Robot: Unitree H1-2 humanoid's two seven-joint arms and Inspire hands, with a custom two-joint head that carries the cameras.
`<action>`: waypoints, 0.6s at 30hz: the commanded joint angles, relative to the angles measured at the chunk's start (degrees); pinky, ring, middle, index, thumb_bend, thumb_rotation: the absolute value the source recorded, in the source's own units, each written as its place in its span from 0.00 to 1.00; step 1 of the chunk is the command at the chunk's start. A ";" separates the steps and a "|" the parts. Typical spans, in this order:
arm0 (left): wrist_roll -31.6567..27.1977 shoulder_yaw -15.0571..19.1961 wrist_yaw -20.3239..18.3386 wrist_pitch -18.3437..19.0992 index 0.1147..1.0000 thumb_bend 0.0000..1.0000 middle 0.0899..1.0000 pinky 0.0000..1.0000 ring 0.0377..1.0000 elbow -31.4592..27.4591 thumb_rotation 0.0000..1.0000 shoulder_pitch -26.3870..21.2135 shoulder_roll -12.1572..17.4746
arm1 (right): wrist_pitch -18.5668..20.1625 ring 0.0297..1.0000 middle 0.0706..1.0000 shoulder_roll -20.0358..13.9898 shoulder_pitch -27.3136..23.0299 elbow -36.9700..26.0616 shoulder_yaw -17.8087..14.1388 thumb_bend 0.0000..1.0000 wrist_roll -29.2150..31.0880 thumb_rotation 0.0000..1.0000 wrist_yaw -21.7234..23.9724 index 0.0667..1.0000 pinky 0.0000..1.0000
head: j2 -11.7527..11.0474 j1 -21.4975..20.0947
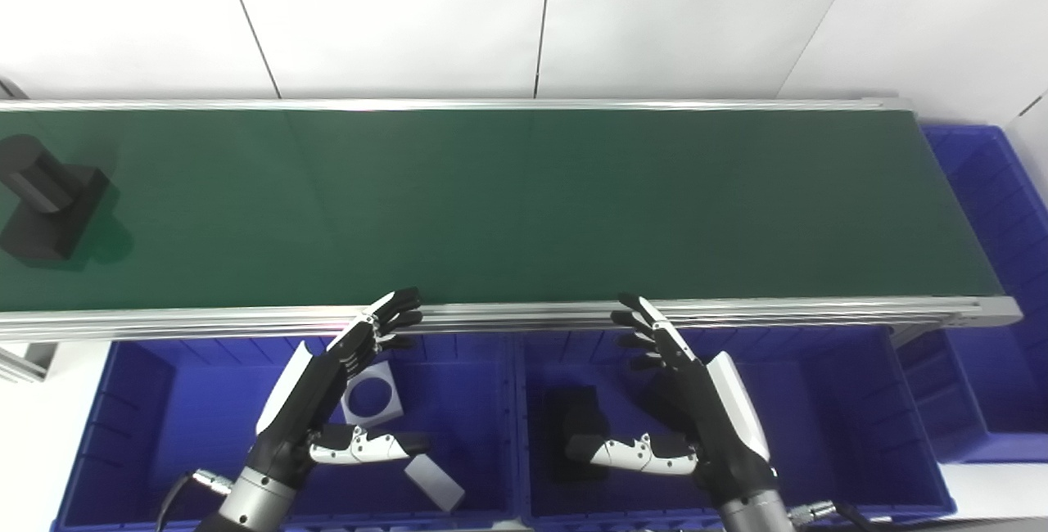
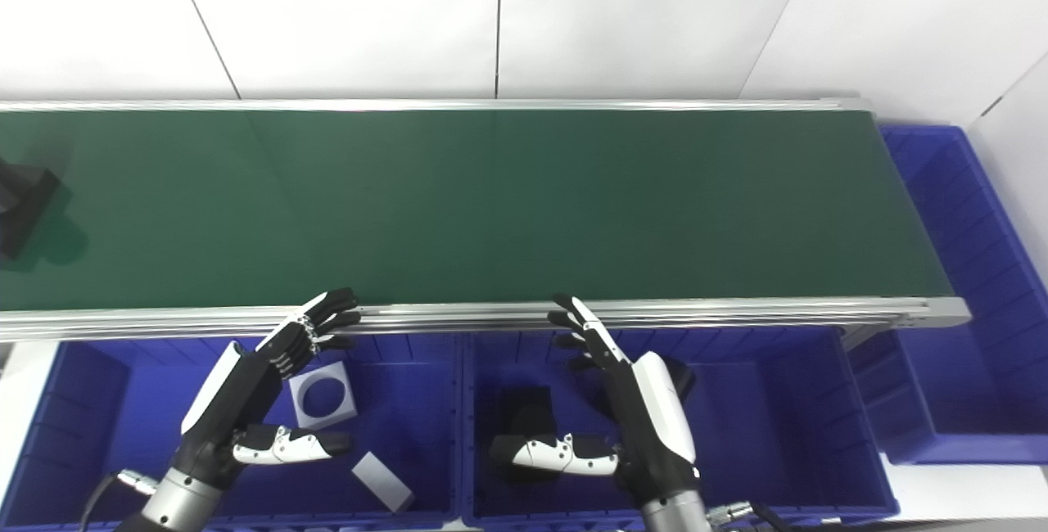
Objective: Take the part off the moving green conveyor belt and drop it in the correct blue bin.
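Observation:
A black part [image 1: 45, 200], a square base with a cylinder on top, sits on the green conveyor belt [image 1: 524, 205] at its far left; it is cut off at the left edge in the right eye view [image 2: 20, 200]. My left hand [image 1: 340, 389] is open and empty, held over the left blue bin [image 1: 131, 426], fingertips near the belt's front rail. My right hand [image 1: 684, 401] is open and empty over the middle blue bin [image 1: 827, 426]. Both hands are far from the part.
The left bin holds a white square plate with a round hole [image 1: 372, 393] and a white block [image 1: 434, 483]. The middle bin holds a black part [image 1: 573, 426]. A third blue bin [image 1: 999, 286] stands at the belt's right end. A white wall is behind.

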 commanded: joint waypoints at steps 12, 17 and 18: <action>-0.07 0.16 0.88 -2.57 0.88 0.90 0.89 0.76 0.85 -1.32 0.37 -0.26 0.19 | 0.61 0.76 0.84 0.05 -0.17 -1.37 0.10 0.92 -0.45 0.42 0.22 0.91 0.65 | 0.01 0.00; 0.15 -0.04 1.02 -2.60 0.89 0.90 0.89 0.75 0.85 -0.46 0.38 -0.74 0.03 | 2.79 0.80 0.87 -0.73 -0.71 -1.60 0.45 0.91 -1.39 0.44 1.99 0.94 0.68 | -0.18 0.20; 0.16 -0.07 1.03 -2.60 0.89 0.90 0.89 0.75 0.85 -0.38 0.38 -0.78 0.01 | 3.11 0.81 0.88 -0.78 -0.78 -1.67 0.44 0.91 -1.48 0.44 2.33 0.94 0.69 | -0.18 0.20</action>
